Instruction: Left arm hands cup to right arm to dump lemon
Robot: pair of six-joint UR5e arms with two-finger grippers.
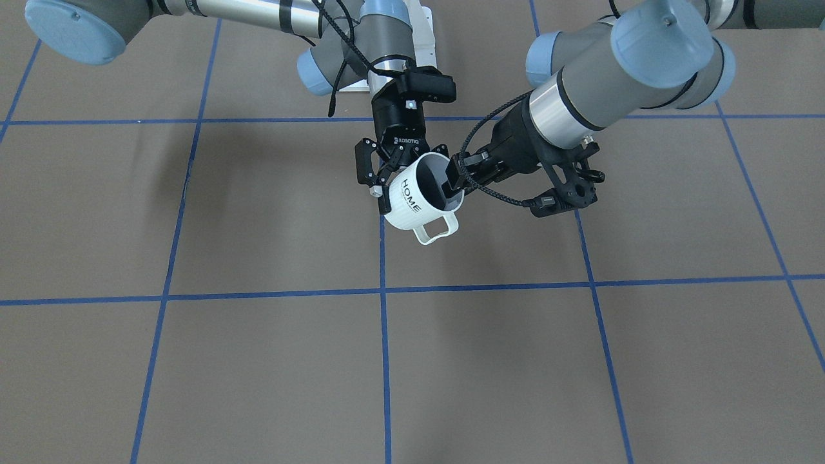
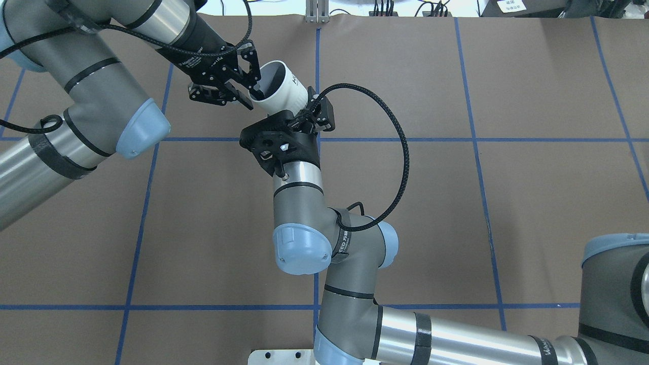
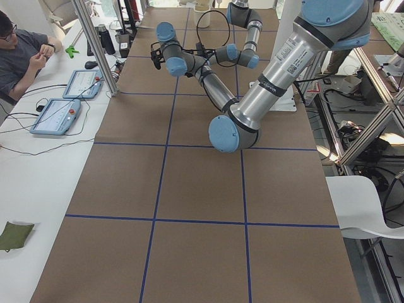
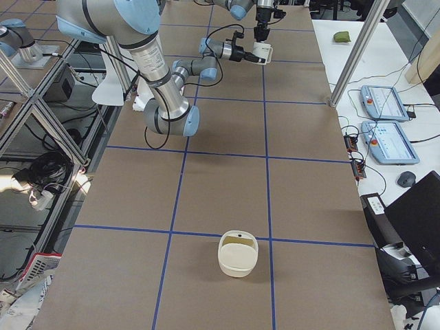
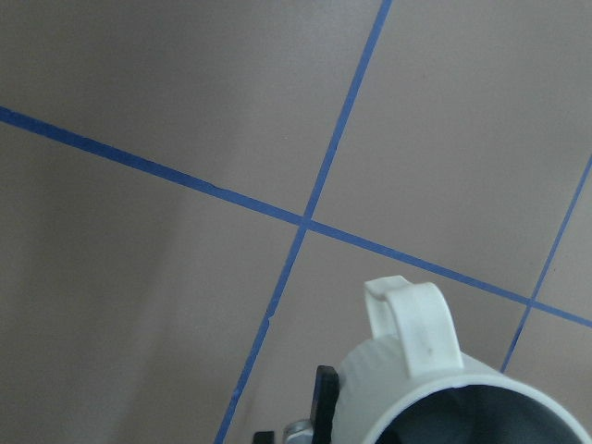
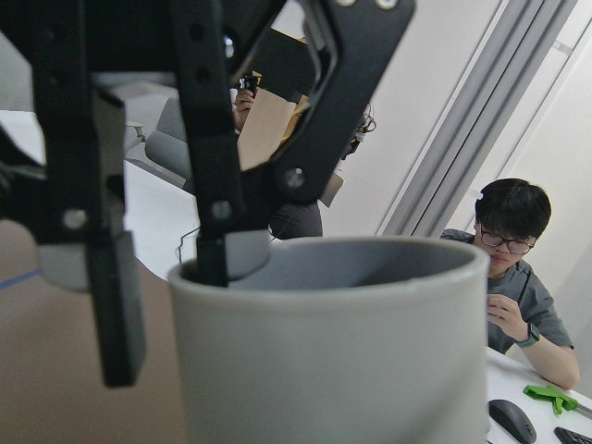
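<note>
The cream cup (image 1: 406,207) marked "HOME" hangs tilted above the table between both grippers, its handle toward the operators' side. My left gripper (image 1: 453,185), on the arm with the looping cable, is closing on the cup's rim, one finger inside and one outside. My right gripper (image 1: 416,177), printed "ROBOTIQ", is closed around the cup's body. In the right wrist view one of the left gripper's fingers (image 6: 92,277) stands a little off the cup wall (image 6: 333,351). The overhead view shows the cup (image 2: 286,94) between the left gripper (image 2: 255,94) and the right gripper (image 2: 309,109). No lemon shows inside the cup.
A cream bowl (image 4: 238,256) with something yellowish in it stands on the table far toward the robot's right end. Blue tape lines (image 1: 384,322) grid the brown table. An operator (image 3: 19,50) sits at the side table with two tablets (image 3: 57,117).
</note>
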